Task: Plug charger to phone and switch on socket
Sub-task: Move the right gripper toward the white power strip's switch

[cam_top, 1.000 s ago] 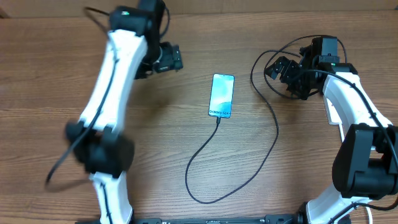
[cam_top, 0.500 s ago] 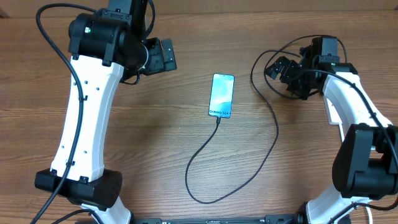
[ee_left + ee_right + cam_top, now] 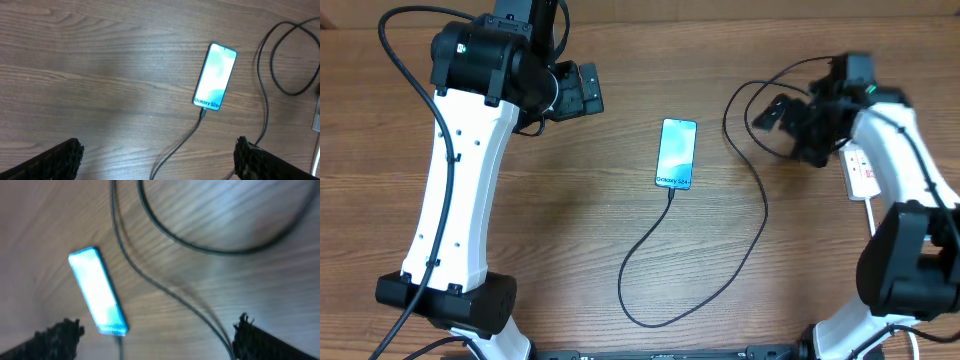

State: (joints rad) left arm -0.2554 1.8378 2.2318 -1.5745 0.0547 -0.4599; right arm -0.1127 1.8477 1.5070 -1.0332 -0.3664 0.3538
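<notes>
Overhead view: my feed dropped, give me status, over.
Left gripper, right gripper both open, empty. Phone flat, screen lit, charger tip at its bottom edge, looks seated. Socket not made out. Nothing blocking.

And there it was, the only writing that could be read: the phone [image 3: 215,76]. In the left wrist view, dark letters along one short edge of its lit blue screen spelled "Galaxy S24+", clear as you like. From overhead the same line showed much smaller; "Galaxy" came through and the rest was barely there. In the right wrist view the screen was just a bright blur, with nothing legible on it. Over by the right gripper, a white power strip carried red marks, too small to make out.
</notes>
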